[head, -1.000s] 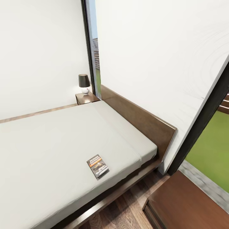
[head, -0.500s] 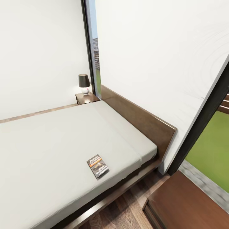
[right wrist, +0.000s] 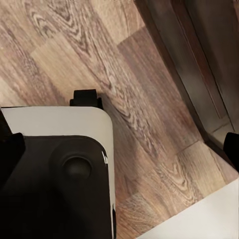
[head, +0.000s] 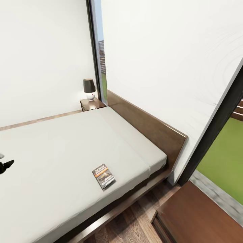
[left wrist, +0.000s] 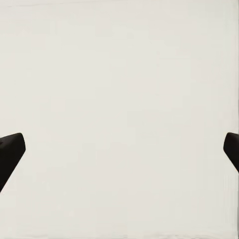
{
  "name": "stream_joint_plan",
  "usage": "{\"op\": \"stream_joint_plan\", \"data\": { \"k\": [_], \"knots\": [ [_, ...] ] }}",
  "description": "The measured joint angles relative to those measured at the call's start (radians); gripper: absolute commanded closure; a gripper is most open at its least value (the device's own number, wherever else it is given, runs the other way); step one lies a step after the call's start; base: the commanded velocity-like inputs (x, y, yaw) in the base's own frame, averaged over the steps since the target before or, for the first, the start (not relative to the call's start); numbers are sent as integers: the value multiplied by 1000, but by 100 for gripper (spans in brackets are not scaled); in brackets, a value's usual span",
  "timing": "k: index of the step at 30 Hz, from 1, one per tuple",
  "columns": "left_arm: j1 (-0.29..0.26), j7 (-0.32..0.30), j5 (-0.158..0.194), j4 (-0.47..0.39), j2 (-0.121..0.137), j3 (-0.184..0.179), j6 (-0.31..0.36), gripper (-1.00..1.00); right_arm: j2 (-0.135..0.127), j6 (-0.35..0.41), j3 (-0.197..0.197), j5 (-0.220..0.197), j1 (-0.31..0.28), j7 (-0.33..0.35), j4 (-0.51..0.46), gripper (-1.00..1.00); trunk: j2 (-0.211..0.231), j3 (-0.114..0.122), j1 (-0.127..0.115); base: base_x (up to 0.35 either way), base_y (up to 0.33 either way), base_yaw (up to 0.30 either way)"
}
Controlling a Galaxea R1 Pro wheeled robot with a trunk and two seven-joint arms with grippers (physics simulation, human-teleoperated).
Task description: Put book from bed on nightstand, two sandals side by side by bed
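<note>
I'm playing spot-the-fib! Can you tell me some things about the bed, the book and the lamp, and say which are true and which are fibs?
1. The book lies on the bed. True.
2. The book is open. False: it is closed, cover up.
3. A lamp stands on the far nightstand. True.
4. The left gripper holds the book. False: it is at the picture's left edge, away from the book.
5. The floor is carpet. False: wood planks.
</note>
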Motion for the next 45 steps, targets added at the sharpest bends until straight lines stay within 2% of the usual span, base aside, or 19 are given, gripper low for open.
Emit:
{"op": "stream_joint_plan", "data": {
  "k": [9,10,11,14,16,19,21,24,25,28,29,31,33,34,38,44,45],
  "knots": [
    [-7,0,1,-14,-13,-4,162,-100,36,-1,15,34,0,0,-2,-100,0,0,0,0,0,0],
    [-7,0,1,-14,-13,-5,162,-100,36,-1,15,34,0,0,-2,-100,0,0,0,0,0,0],
    [-8,-1,2,-17,-14,-15,188,-100,40,-1,16,38,0,1,-2,-100,0,0,0,0,0,0],
    [-13,-1,2,-19,-14,-30,208,-100,43,-1,17,41,0,1,-3,-100,0,0,0,0,0,0],
    [-28,-1,2,-20,-15,-47,222,-100,44,-2,18,43,0,1,-3,-100,0,0,0,0,0,0],
    [-119,2,2,-17,-16,-112,299,-100,46,-2,23,44,0,2,-12,-100,0,0,0,0,0,0],
    [-184,4,2,-11,-22,-172,368,-100,47,-2,27,45,0,2,-26,-100,0,0,0,0,0,0],
    [-282,5,3,18,-53,-280,463,-100,47,-2,33,45,0,2,-47,-100,0,0,0,0,0,0],
    [-284,6,0,18,-54,-281,464,-100,47,-2,33,45,0,2,-47,-100,0,0,0,0,0,0],
    [-379,9,0,78,-98,-379,518,-100,47,-2,37,46,0,2,-59,-100,0,0,0,0,0,0],
    [-439,14,-8,136,-126,-431,539,-100,48,-2,39,46,0,2,-64,-100,0,0,0,0,0,0],
    [-495,18,-30,193,-152,-473,551,-100,48,-2,40,46,0,2,-70,-100,0,0,0,0,0,0],
    [-539,20,-52,239,-173,-500,551,-100,47,-2,42,46,0,2,-77,-100,0,0,0,0,0,0],
    [-540,20,-53,240,-173,-501,551,-100,47,-2,42,46,0,2,-77,-100,0,0,0,0,0,0],
    [-601,23,-81,289,-212,-530,551,-100,47,-2,43,47,0,2,-89,-100,0,0,0,0,0,0],
    [-640,27,-97,316,-272,-546,551,-100,46,-2,44,46,0,3,-95,-100,0,0,0,0,0,0],
    [-641,27,-98,316,-273,-546,551,-100,46,-2,44,46,0,3,-95,-100,0,0,0,0,0,0]
  ]
}}
